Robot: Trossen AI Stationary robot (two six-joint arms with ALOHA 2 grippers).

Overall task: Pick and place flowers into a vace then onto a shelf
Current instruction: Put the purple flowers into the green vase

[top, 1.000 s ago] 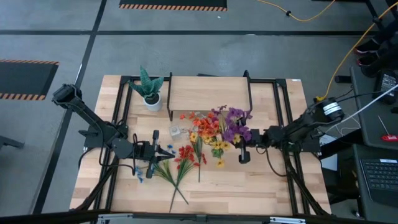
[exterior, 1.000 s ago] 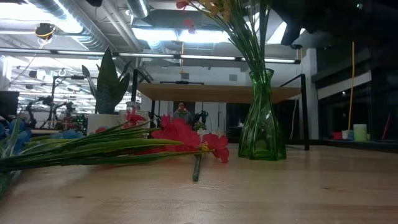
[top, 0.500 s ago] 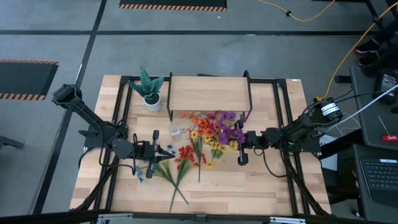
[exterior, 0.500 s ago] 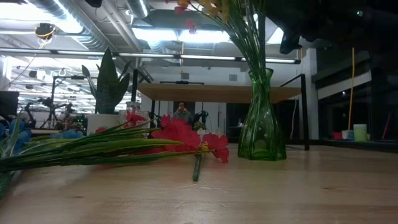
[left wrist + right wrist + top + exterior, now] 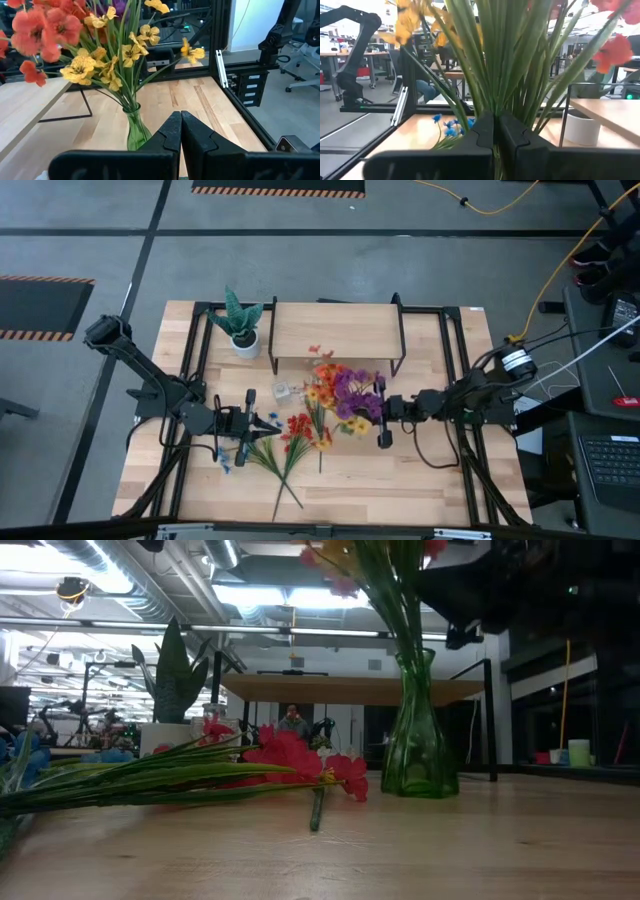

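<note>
Low view: loose flowers (image 5: 200,772) lie flat on the table (image 5: 420,850) nearest the camera, red blooms and long green stalks, with a few blue ones at the edge. Just behind stands the green glass vase (image 5: 418,730), upright on the tabletop and already full of stems. The right gripper (image 5: 384,423) sits against the bouquet's near side with fingers closed together; they hold the bouquet's stalks, and the wrist view shows stalks running between the fingertips. The left gripper (image 5: 262,424) is also closed but empty, pointing at the vase, beside the loose stems.

Risks: the vase looks tall and top-heavy, so a sideways nudge from the closed right fingers would likely tip it. Glass is slick, so a grip on the neck could slip. The bouquet could snag on the shelf (image 5: 336,330) when lifted. Loose stems left on the table mean the job is not finished.

Surface: pale wood tabletop inside a black metal frame. The shelf stands behind the vase, its top bare. A potted plant (image 5: 241,323) sits near the shelf's left end.

Room: grey floor, ceiling lights, benches, and a person far behind.
</note>
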